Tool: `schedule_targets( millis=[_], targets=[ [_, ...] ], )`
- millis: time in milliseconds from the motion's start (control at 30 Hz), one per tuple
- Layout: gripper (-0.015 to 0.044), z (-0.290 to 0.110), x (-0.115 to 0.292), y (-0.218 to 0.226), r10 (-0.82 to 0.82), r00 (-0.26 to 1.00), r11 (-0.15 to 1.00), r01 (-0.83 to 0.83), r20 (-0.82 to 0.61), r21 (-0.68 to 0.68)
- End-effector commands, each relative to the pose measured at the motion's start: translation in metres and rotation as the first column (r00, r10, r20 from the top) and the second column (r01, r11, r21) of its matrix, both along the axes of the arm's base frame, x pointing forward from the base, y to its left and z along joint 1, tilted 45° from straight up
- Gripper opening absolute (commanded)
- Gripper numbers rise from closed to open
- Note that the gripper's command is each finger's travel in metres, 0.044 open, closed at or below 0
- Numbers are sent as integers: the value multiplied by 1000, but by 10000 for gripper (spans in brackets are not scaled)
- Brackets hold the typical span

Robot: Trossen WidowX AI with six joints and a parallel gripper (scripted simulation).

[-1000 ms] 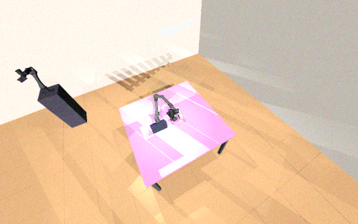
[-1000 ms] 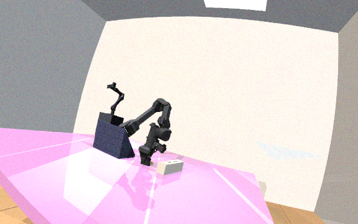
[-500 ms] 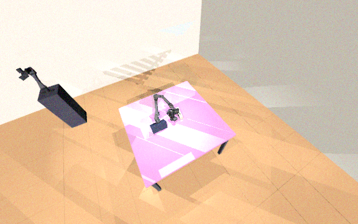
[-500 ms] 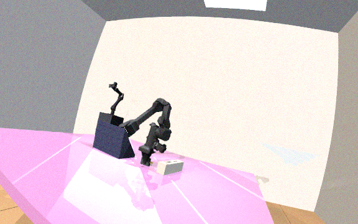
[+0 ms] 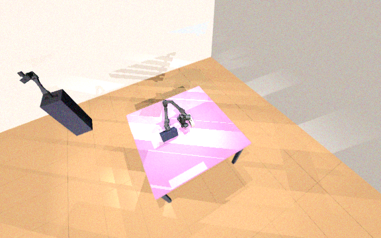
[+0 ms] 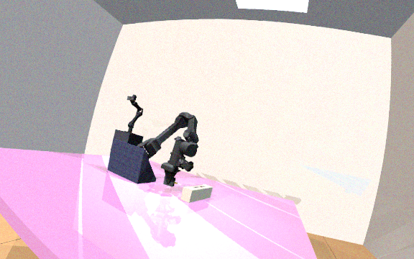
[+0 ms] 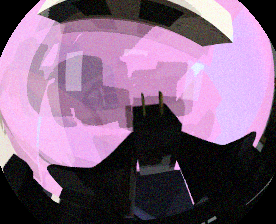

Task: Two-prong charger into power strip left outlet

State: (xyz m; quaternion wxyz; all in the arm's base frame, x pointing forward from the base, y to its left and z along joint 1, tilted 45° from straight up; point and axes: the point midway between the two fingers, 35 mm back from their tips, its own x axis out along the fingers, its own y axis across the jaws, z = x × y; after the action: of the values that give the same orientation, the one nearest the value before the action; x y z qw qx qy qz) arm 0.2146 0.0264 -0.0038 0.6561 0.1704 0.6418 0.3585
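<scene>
My gripper (image 6: 169, 180) (image 7: 152, 134) is shut on the black charger (image 7: 156, 119), with one finger on each side of its body. The charger's two brass prongs (image 7: 151, 104) point away from the wrist, toward the strip. In the exterior view the prongs (image 6: 175, 183) stick out sideways beside the fingers, low at the table; whether the charger touches the table cannot be told. The off-white power strip (image 5: 191, 121) (image 6: 197, 194) (image 7: 219, 21) lies just beyond the prongs, apart from them. Its dark slots (image 6: 200, 187) face up. The wrist view cuts off its top.
The pink table (image 5: 177, 165) (image 6: 67, 201) is glossy and shows reflections and bright light patches. The arm's dark base block (image 5: 169, 135) (image 6: 129, 162) stands behind the gripper. Another arm on a tall dark pedestal (image 5: 66, 112) stands off the table.
</scene>
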Motion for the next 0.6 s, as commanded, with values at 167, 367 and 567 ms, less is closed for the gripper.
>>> schedule_targets(
  millis=[167, 367, 567],
  targets=[
    [0, 21, -1, -22, 0, 1000, 1000, 0, 6, -3],
    [0, 23, 2, -17, -17, 1000, 1000, 17, -9, -7],
    [0, 25, 5, -7, -46, 998, 999, 46, -34, -13]
  ],
)
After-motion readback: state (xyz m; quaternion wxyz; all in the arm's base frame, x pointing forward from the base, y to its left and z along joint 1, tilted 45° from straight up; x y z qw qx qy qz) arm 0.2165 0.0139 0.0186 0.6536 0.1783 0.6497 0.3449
